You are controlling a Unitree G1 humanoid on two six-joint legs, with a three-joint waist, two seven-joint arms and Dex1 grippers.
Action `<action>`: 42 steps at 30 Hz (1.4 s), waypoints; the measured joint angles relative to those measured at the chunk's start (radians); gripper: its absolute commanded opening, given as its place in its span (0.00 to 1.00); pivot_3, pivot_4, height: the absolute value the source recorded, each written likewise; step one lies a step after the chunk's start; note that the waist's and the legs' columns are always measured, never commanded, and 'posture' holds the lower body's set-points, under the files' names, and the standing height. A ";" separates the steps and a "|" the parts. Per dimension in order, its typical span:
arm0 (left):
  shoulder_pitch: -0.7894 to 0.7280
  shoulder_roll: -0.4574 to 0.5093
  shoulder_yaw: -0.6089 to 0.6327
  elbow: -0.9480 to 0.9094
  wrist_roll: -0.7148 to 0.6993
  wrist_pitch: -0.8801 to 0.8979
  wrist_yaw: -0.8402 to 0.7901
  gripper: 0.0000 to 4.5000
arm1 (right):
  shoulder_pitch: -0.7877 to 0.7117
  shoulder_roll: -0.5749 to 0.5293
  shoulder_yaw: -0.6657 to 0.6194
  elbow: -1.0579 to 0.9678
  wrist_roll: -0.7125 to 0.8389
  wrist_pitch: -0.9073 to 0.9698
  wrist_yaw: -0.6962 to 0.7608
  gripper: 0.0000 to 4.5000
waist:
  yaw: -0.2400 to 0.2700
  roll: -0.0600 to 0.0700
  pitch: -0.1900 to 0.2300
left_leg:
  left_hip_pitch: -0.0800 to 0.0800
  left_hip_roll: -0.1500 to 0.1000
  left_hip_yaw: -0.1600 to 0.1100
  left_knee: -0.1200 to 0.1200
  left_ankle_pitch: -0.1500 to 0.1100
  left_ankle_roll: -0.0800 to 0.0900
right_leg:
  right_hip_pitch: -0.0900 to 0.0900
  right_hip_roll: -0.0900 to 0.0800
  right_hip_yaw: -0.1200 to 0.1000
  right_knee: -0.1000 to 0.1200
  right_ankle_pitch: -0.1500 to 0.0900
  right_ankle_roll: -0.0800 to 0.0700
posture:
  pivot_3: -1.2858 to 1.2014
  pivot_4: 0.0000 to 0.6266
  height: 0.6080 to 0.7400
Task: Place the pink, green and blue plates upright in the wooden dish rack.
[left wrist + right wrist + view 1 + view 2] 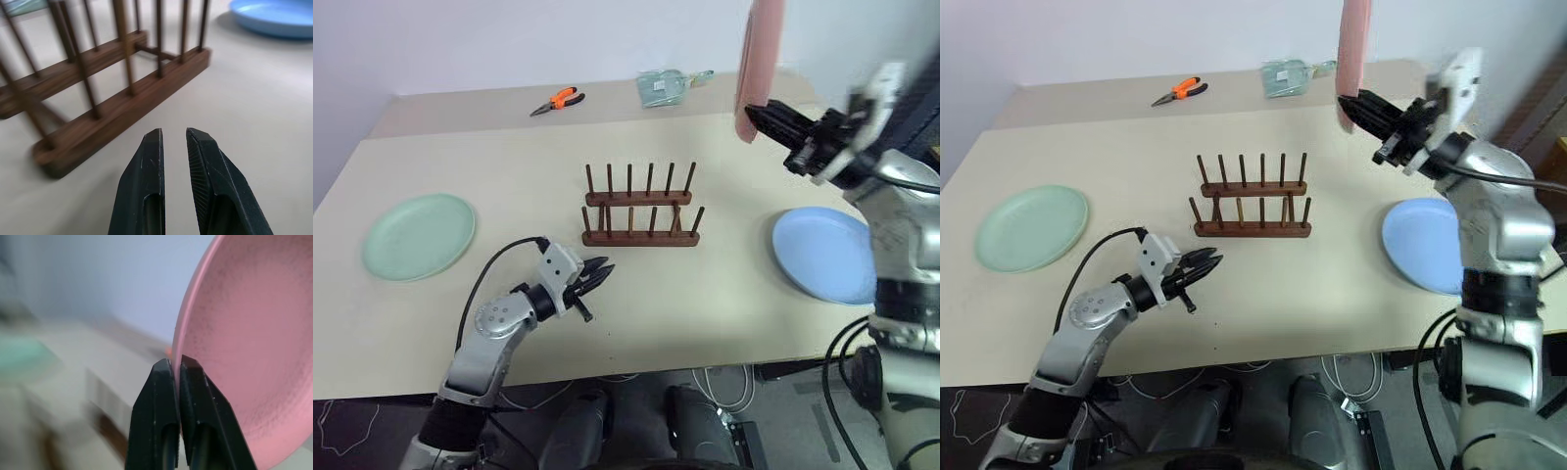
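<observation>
While the right gripper (1344,101) holds the pink plate (1353,49) on edge, fingers clamped on its rim, at two o'clock above the rack (1252,206), the plate's lower edge should descend between two pegs. The left gripper's (605,271) fingers, nearly together, hold nothing; the green plate (419,235) and blue plate (824,255) lie on the tabletop (705,304).

Robotics lab setup: bare beige table (705,294), plain white wall (509,39), orange-handled pliers (558,100), loose floor cables (1351,377).

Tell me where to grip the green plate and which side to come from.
Judging by its pose, take the green plate by its thin raised rim, on the edge facing the left pincer. It lies flat on the table, so come in low from the rack side.
</observation>
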 measured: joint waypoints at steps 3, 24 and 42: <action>-0.011 0.008 0.004 0.010 0.000 0.000 -0.011 0.16 | 0.075 0.034 -0.017 -0.143 0.210 0.160 -0.091 0.01 | -0.003 0.000 0.000 | 0.000 -0.001 0.002 0.002 0.000 0.000 | 0.001 -0.001 0.000 0.000 -0.001 -0.003 | 0.52 0.24 0.99; 0.000 -0.011 -0.002 -0.007 -0.001 0.013 -0.015 0.16 | 0.130 0.026 0.049 0.010 0.206 0.247 -0.102 0.07 | -0.002 0.000 0.000 | 0.000 -0.001 0.003 0.002 0.000 0.001 | 0.000 -0.001 -0.001 -0.001 0.000 0.000 | 0.52 0.24 0.99; -0.095 -0.071 0.241 0.036 -0.064 0.058 0.227 1.00 | 0.079 -0.220 0.077 -0.015 -0.217 -0.030 -0.033 0.84 | -0.004 0.000 0.000 | -0.001 0.000 0.003 0.002 0.000 0.000 | 0.000 -0.001 -0.001 -0.001 0.000 0.000 | 0.52 0.24 0.99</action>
